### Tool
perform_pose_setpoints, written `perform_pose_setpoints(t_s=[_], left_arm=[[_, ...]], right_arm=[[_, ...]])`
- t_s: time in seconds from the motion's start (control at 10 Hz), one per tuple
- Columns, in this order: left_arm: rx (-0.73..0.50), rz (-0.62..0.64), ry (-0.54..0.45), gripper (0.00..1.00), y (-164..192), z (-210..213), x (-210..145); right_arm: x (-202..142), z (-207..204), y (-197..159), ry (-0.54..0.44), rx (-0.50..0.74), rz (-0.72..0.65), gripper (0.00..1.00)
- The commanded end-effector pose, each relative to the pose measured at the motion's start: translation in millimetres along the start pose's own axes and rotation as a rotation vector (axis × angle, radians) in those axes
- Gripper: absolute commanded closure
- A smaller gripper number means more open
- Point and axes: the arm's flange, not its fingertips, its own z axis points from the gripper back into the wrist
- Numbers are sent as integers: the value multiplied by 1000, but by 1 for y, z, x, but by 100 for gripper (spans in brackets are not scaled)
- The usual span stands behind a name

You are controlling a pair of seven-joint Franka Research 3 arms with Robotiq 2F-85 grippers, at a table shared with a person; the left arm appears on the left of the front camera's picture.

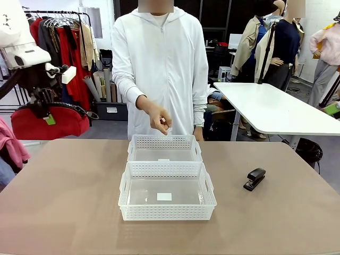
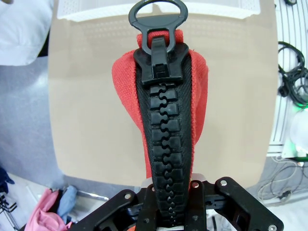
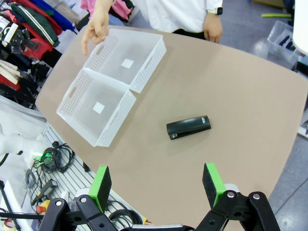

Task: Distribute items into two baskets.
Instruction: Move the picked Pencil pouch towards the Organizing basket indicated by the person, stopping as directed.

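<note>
My left gripper (image 1: 44, 109) hangs high at the far left, past the table's edge, shut on the top of the red pouch (image 1: 50, 123). In the left wrist view the pouch (image 2: 126, 82) dangles from that gripper (image 2: 171, 214) by its black zipper, above the table. Two white baskets stand end to end mid-table, the far basket (image 1: 164, 142) and the near basket (image 1: 167, 212). The black stapler (image 1: 255, 179) lies on the table to their right. My right gripper (image 3: 156, 185) is open and high up, well short of the stapler (image 3: 188, 127), with both baskets (image 3: 149, 67) (image 3: 118, 122) beyond it.
A person in white stands at the far side, one hand (image 1: 161, 121) pointing down over the far basket; this hand (image 3: 96, 26) hovers at that basket's corner. A white table (image 1: 276, 106) stands back right and a clothes rack (image 1: 64, 37) back left.
</note>
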Motion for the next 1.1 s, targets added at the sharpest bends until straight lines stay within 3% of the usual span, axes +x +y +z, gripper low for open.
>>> perform_pose_setpoints(t_s=[0.0, 0.4, 1.0], left_arm=[[-10, 5, -22, 100, -27, -3, 6], [-20, -9, 14, 100, -69, -32, 24], [-12, -45, 38, 100, -97, -57, 53]], right_arm=[[1, 1, 2, -4, 3, 5, 0], [1, 1, 2, -4, 3, 5, 0], [1, 1, 2, -4, 3, 5, 0]])
